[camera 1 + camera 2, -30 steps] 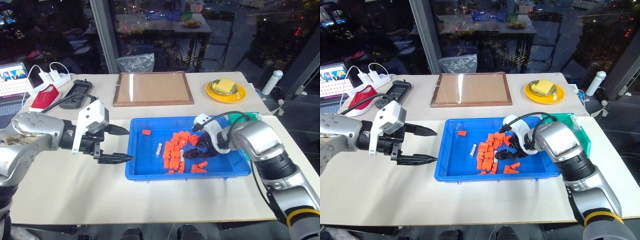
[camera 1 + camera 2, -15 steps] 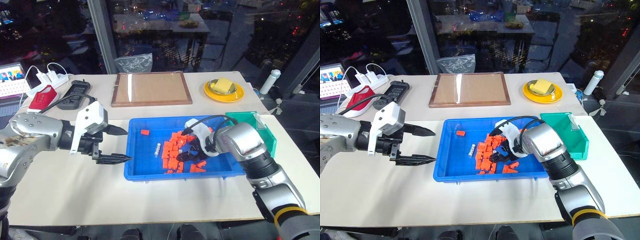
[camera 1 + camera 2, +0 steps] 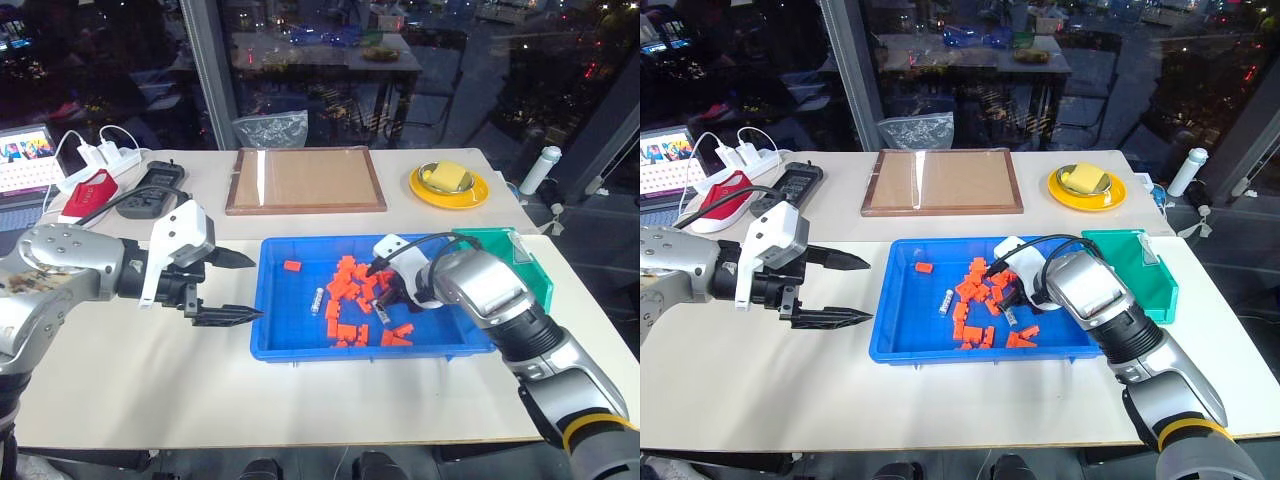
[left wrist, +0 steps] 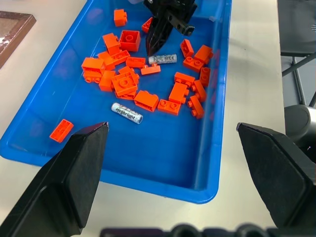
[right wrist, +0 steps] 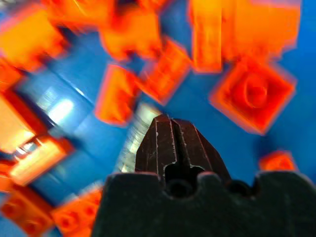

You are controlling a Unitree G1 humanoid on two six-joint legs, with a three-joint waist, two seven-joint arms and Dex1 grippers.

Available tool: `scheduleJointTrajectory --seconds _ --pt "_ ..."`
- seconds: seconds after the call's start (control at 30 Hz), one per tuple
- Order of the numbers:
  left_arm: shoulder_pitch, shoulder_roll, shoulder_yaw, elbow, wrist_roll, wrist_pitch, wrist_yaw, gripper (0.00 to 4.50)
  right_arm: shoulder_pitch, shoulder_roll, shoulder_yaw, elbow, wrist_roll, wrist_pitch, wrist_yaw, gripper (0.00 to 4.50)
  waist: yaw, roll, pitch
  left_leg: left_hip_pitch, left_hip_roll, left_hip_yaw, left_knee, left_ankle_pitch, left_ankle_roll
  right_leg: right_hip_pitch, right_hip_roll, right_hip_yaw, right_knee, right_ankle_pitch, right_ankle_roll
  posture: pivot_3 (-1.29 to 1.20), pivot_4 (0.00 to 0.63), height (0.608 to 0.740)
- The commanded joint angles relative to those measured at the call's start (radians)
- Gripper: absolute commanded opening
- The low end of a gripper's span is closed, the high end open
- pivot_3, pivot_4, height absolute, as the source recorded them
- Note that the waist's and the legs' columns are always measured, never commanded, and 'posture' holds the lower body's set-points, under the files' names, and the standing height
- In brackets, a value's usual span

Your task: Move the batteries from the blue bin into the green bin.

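Two batteries lie in the blue bin (image 3: 300, 345) among scattered orange bricks (image 4: 124, 81). One battery (image 4: 127, 112) rests on bare blue floor toward the bin's left half, apart from the main heap. The other battery (image 4: 163, 59) lies further right, in the thick of the bricks, with the tip of the right claw (image 4: 157, 42) down against one end of it. That claw's two black fingers are pressed together with no gap, and the battery lies beside their tips, not between them, so it grips nothing. The blue bin sits at the middle of the pale worktop (image 3: 130, 370). The green bin (image 3: 1140, 270) stands just off its right end, touching or nearly so. The left claw (image 3: 232, 287) hangs over the worktop just left of the blue bin, its fingers spread wide and holding nothing. At the far side lie a brown wooden-framed tray (image 3: 305, 180) and, to its right, a yellow plate (image 3: 450, 183).
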Motion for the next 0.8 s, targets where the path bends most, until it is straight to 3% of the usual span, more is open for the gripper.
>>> scheduleJointTrajectory --seconds 0.03,0.27,0.43,0.6,0.8 --pt "-0.012 0.008 0.03 -0.011 0.003 -0.016 -0.002 4.5 -0.008 0.0 -0.022 -0.008 0.014 0.008 0.01 0.06 -0.004 0.0 0.0 0.0 0.001 0.0 0.0 0.0 0.0 0.0 0.0 0.0 0.0 0.0 0.0 0.0 0.15 0.74" --pt "-0.015 0.004 0.022 -0.009 0.006 -0.02 -0.004 4.5 -0.037 -0.064 -0.027 -0.059 0.018 -0.052 0.067 0.06 -0.002 0.0 0.0 -0.001 0.001 0.0 0.0 0.0 0.0 -0.001 0.001 0.0 0.0 0.0 0.0 0.0 0.15 0.74" --pt "-0.015 0.004 0.019 -0.005 0.009 -0.024 -0.008 4.5 -0.051 -0.081 -0.031 -0.107 0.019 -0.085 0.084 1.44 -0.001 0.0 0.0 -0.001 0.001 0.0 -0.001 0.0 0.0 -0.001 0.001 0.0 -0.001 0.0 0.0 0.0 0.15 0.74" --pt "-0.014 0.007 0.017 -0.004 0.011 -0.029 -0.009 4.5 -0.074 0.002 -0.107 -0.097 0.041 0.015 0.041 3.09 -0.005 0.0 0.0 0.0 0.001 0.0 -0.001 0.0 0.0 -0.001 0.001 0.0 0.0 0.0 0.0 0.0 0.15 0.74" --pt "-0.012 0.009 0.018 -0.005 0.012 -0.028 -0.006 4.5 -0.03 0.044 -0.1 -0.082 0.061 0.077 0.021 3.09 0.003 0.0 0.0 -0.001 0.001 0.0 -0.001 0.0 0.0 -0.001 0.0 0.0 0.0 0.0 0.0 0.0 0.15 0.74"
